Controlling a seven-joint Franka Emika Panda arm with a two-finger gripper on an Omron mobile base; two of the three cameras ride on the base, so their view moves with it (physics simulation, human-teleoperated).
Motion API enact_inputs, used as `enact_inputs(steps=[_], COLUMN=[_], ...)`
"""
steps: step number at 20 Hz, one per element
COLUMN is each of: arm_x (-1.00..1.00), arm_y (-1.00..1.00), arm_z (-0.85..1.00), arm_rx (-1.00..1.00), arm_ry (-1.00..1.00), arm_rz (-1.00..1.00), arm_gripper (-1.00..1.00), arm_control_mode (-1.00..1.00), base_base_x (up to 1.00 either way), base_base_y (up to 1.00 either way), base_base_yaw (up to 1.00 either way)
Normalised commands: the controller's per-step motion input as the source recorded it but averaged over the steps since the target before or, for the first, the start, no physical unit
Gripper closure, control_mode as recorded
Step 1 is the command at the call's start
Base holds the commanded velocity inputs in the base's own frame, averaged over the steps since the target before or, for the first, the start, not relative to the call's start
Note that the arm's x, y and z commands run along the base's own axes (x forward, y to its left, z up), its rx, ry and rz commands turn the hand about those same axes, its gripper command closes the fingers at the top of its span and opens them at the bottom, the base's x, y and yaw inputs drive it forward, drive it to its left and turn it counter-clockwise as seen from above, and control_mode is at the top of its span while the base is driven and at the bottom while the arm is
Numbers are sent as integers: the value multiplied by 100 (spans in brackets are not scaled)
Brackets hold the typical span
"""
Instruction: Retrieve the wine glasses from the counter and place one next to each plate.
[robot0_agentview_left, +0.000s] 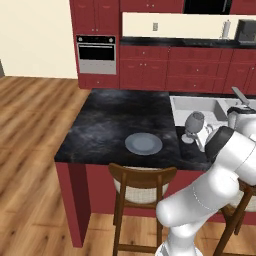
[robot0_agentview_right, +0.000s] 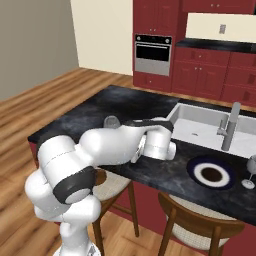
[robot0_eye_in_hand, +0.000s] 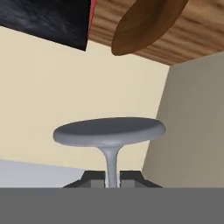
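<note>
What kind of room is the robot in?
It looks like a kitchen. There is a built-in oven among dark red cabinets, a sink with a tap set in a black counter, and a plate laid on it.

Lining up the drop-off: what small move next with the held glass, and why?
Probably ease the wine glass down onto the bare island top just beside the grey plate: the jaws are shut on its stem, its foot seems close above the top, and that plate has no glass set beside it.
</note>
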Motion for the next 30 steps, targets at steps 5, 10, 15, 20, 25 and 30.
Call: enact_inputs(steps=[5, 10, 15, 20, 25, 30], arm_x=[32, 34, 35, 23, 27, 35], arm_y=[0, 0, 0, -5, -11, -9], arm_z=[-10, -13, -27, -25, -23, -26], arm_rx=[0, 0, 0, 0, 0, 0], arm_ry=[2, 11, 8, 0, 0, 0], arm_rz=[-12, -3, -1, 0, 0, 0], arm_gripper=[100, 100, 100, 100, 100, 100], arm_control_mode=[-100, -100, -100, -100, -100, -100], base_base_x=[0, 0, 0, 0, 0, 0], base_base_y=[0, 0, 0, 0, 0, 0], base_base_yaw=[0, 0, 0, 0, 0, 0])
